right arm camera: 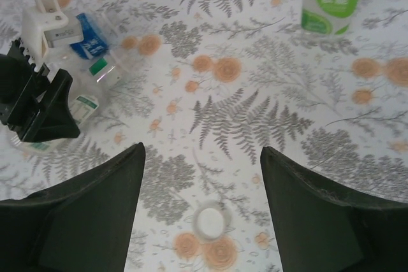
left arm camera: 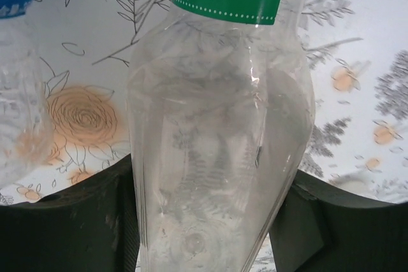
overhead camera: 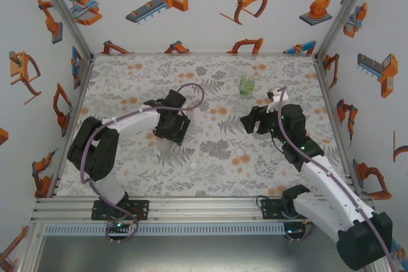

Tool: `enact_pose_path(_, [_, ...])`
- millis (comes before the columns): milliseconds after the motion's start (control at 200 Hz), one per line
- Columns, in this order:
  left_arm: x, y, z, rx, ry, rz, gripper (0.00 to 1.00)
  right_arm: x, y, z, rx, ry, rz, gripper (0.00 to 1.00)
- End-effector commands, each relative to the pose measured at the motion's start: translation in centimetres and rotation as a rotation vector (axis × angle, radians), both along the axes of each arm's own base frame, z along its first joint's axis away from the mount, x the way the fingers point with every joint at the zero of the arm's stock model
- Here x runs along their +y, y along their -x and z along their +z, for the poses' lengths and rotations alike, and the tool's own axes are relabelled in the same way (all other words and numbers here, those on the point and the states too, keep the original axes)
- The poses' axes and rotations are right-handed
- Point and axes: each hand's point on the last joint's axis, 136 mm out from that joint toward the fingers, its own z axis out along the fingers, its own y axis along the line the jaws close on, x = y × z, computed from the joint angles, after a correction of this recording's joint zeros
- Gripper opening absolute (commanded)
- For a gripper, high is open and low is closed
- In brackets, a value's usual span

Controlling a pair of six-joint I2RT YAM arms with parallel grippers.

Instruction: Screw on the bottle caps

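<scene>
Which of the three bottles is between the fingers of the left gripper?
The clear bottle with the green label band: the left gripper has a finger on each side. The blue-labelled bottle is beside it; the green-tinted bottle stands far off.

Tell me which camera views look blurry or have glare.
Left wrist: the clear bottle sits so close it looks soft, with a small glint on its shoulder. Right wrist: the table print is sharp. Top external: even light, faint shadows.

Bright, even, diffuse illumination from above.
Shadows under the arms fall faint and soft-edged on the table (overhead camera: 217, 170); the clear bottle (left arm camera: 217, 157) in the left wrist view is slightly blurred (it sits very near the lens) with one small glare streak.
</scene>
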Motion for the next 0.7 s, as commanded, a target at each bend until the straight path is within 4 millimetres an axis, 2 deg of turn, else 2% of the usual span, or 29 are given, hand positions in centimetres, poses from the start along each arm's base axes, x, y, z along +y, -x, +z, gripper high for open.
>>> enact_pose_path(0, [-1.5,0.0,4.3,-0.106,0.136,-0.025,0.37,2.0,0.4,2.2,0.034,-0.1,0.015,0.66])
enact_pose_path(140, [-3.0,0.9,8.5,-0.192,0.3,-0.08,0.32,5.0,1.2,3.3,0.065,-0.176,0.062,0.66])
enact_pose_path(250, [-4.9,2.6,11.9,-0.236,0.471,-0.192,0.3,7.0,1.4,5.1,0.096,-0.283,0.09,0.66])
enact_pose_path(436, [-7.7,6.1,18.6,-0.302,0.767,-0.406,0.29,10.7,2.6,10.5,-0.01,-0.429,0.256,0.71])
enact_pose_path(546, [-8.6,8.1,22.1,-0.328,0.904,-0.517,0.28,11.9,3.4,14.0,-0.104,-0.504,0.345,0.73])
enact_pose_path(696, [-9.0,10.3,25.5,-0.339,1.03,-0.621,0.27,12.8,4.3,17.9,-0.187,-0.594,0.434,0.74])
